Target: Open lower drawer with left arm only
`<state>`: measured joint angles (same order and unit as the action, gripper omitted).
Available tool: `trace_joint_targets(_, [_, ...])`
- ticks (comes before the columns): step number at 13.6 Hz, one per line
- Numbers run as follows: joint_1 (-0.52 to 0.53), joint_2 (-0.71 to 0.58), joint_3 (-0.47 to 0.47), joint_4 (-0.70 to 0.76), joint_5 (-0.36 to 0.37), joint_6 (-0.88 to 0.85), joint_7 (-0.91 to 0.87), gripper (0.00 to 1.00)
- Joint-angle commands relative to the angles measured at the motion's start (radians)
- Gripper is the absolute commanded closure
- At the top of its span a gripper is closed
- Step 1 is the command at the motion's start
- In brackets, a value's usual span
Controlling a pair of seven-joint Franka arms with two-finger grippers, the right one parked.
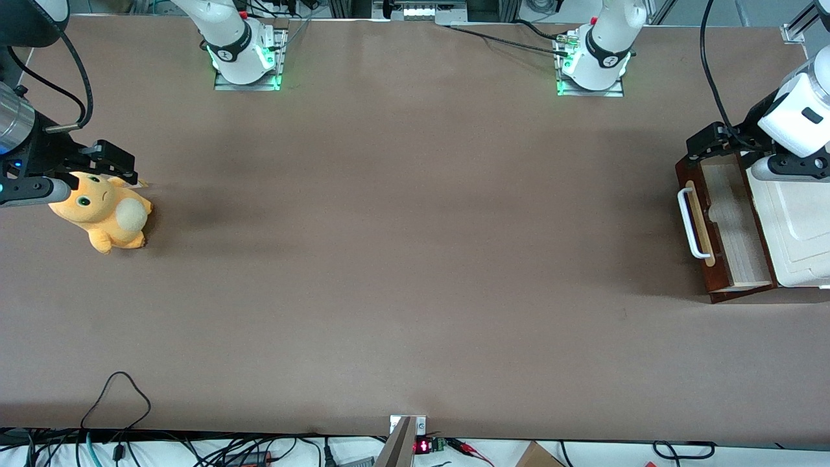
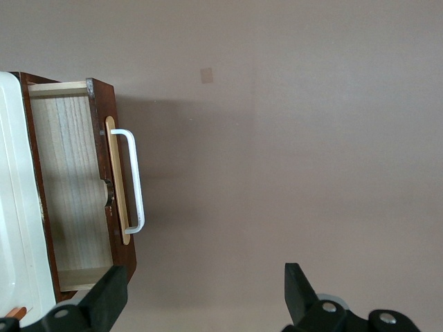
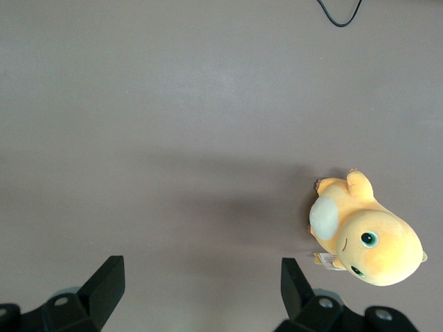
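Lower drawer [image 1: 726,220] pulled out, working arm's table end: reddish-brown front, pale wood inside, white loop handle [image 2: 135,181]. Gripper [image 2: 204,297] hovers above, fingers spread, empty. Orange plush toy [image 1: 107,214] toward parked arm's end.

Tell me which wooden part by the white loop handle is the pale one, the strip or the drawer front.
The strip under the handle is pale; the lower drawer front is dark reddish-brown. The open gripper hangs above the table.
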<state>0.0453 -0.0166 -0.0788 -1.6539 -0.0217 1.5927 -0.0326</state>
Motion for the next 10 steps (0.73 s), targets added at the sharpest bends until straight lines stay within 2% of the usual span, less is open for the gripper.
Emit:
trace_joint_targets(1, [-0.007,-0.022,0.013,-0.017,-0.018,0.015,0.026,0.0])
trace_joint_targets(10, [-0.005,-0.022,0.024,-0.015,-0.017,0.009,0.023,0.0])
